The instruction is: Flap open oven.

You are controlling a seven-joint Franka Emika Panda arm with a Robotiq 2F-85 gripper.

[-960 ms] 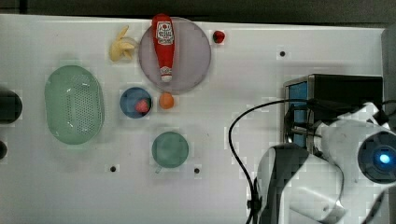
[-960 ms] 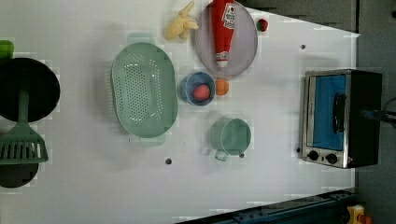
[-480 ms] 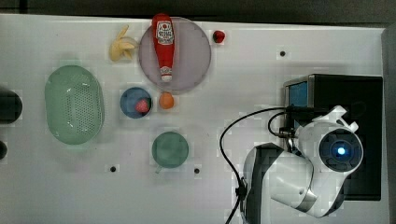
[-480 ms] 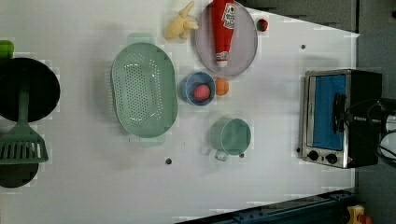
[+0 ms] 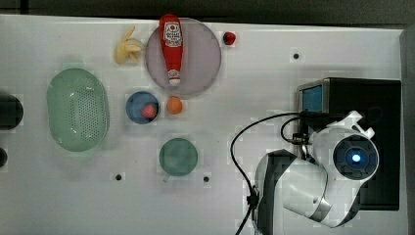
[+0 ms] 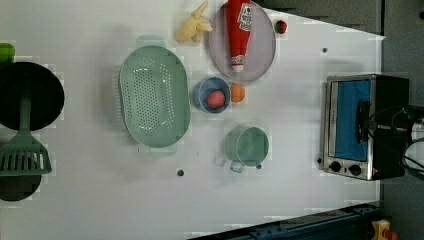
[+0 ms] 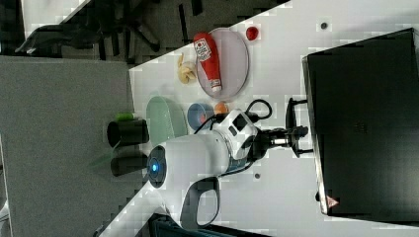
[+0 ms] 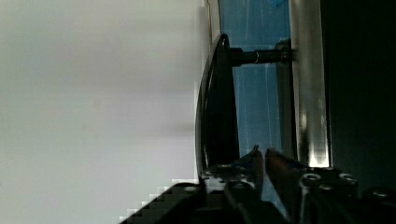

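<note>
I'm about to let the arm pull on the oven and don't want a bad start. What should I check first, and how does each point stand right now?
1. Oven door fully shut, flush with its frame: ok.
2. Gripper at the handle: ok, its tips appear to sit between the bar and the glass.
3. Handle clamped: not ok, the fingers are close together with nothing between them.
4. Room for the door to drop: ok, the table in front is bare and the mug stands well apart.
5. Cable clear of the door's path: cannot tell.
</note>
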